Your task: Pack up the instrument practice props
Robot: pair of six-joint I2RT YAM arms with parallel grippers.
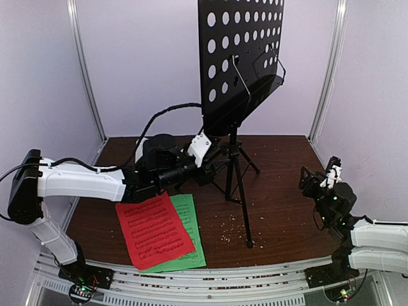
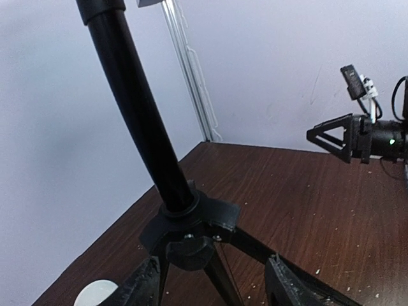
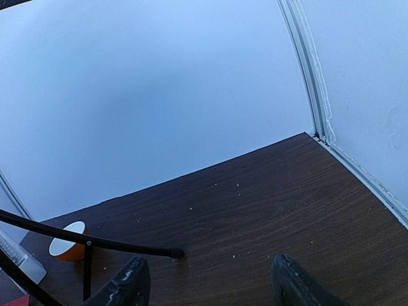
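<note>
Left fingers (image 2: 141, 285) spread near music stand (image 2: 137, 108) hub, right fingers (image 3: 127, 284) spread, empty, red page (image 1: 155, 231) print illegible

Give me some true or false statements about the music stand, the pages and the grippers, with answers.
1. The music stand stands upright on its tripod. True.
2. The green page lies on top of the red page. False: the red page overlaps the green one.
3. The right gripper holds the bowl. False: it is open and empty; the bowl sits on the table.
4. The left gripper is open, right beside the stand's tripod hub. True.
</note>
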